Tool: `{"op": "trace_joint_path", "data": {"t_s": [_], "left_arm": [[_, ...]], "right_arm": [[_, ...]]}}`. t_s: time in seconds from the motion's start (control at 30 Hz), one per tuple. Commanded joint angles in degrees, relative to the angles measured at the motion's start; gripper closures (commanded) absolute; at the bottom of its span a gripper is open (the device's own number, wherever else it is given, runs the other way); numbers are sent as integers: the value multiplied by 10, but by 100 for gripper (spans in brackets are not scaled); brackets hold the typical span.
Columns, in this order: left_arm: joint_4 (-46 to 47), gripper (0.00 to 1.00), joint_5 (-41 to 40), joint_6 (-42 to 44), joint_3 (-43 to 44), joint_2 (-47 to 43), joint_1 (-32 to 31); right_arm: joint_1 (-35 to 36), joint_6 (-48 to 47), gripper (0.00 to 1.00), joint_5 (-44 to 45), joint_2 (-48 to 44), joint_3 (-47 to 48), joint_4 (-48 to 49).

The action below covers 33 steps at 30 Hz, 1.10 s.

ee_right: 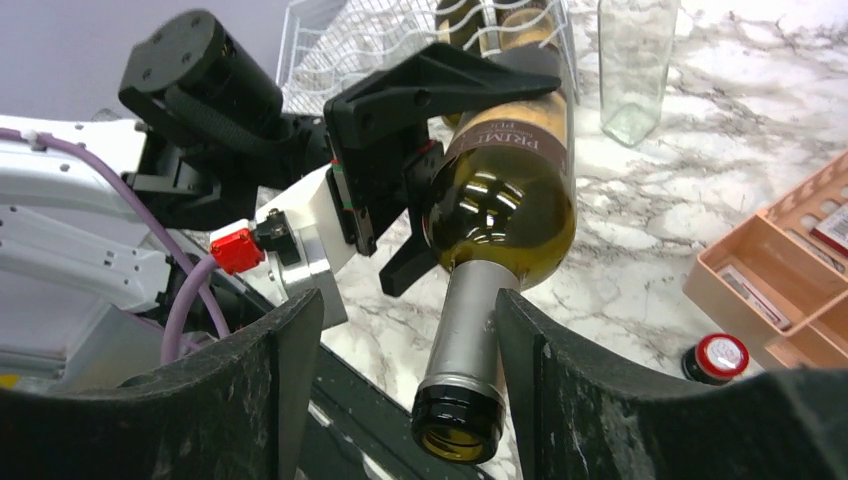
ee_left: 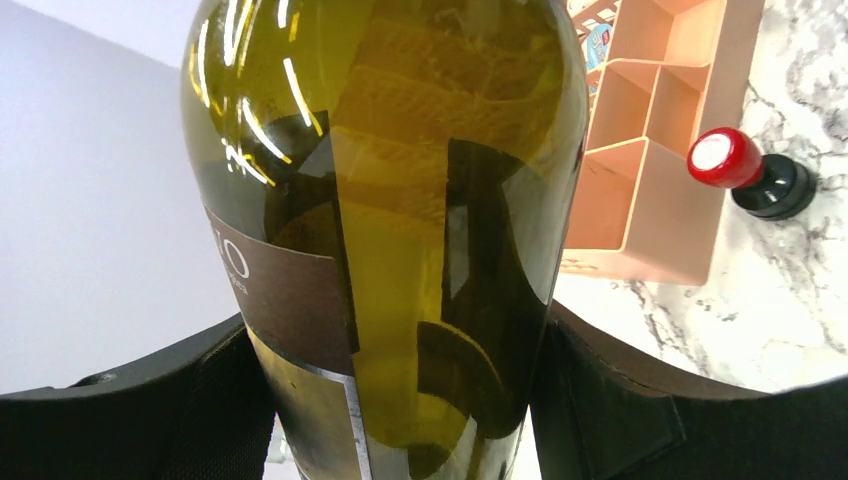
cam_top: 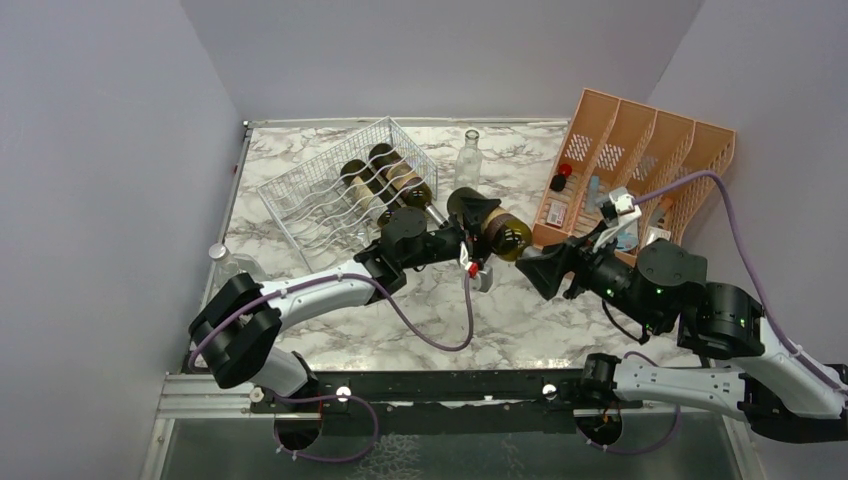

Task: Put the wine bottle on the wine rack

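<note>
wine bottle [cam_top: 506, 236]: olive-green glass, brown label; was held off the table [cam_top: 520, 330], tilted, between the wine rack [cam_top: 320, 195] and the orange organizer [cam_top: 640, 150]. left gripper [cam_top: 478, 222]: was clamped across the bottle's body. right gripper [cam_top: 535, 268]: jaws stood spread either side of the neck, apparently not touching, though the view was poor. wine rack: held other bottles [cam_top: 385, 180] lying down.

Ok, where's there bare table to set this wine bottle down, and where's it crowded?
Bare marble table lies near centre, between the front rail and the right pincer. Crowded: around the clear glass bottle, red-capped bottle and orange file organizer, and mid-air where the left pincer holds the wine bottle.
</note>
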Motion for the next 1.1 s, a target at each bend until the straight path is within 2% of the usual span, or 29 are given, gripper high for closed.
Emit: {"op": "trace_joint_path", "data": {"t_s": [0.0, 0.17, 0.33, 0.37, 0.43, 0.67, 0.93, 1.07], "left_arm": [[48, 100, 56, 83, 51, 6, 3], [30, 100, 60, 150, 63, 3, 3], [14, 100, 69, 221, 52, -15, 3], [10, 100, 73, 233, 51, -19, 4], [-1, 100, 75, 260, 51, -26, 3], [-132, 100, 58, 380, 64, -61, -2], [-191, 100, 42, 397, 86, -79, -4], [-193, 100, 43, 396, 86, -81, -3]], "right_arm": [[5, 28, 33, -13, 19, 25, -90], [6, 61, 33, -22, 17, 28, -145], [5, 107, 34, 9, 18, 26, -195], [6, 112, 37, 10, 18, 21, -196], [5, 120, 42, 8, 25, 7, -189], [5, 124, 43, -31, 104, -21, -137], [5, 138, 45, -31, 137, -57, -79], [5, 141, 51, -35, 154, -66, -59]]}}
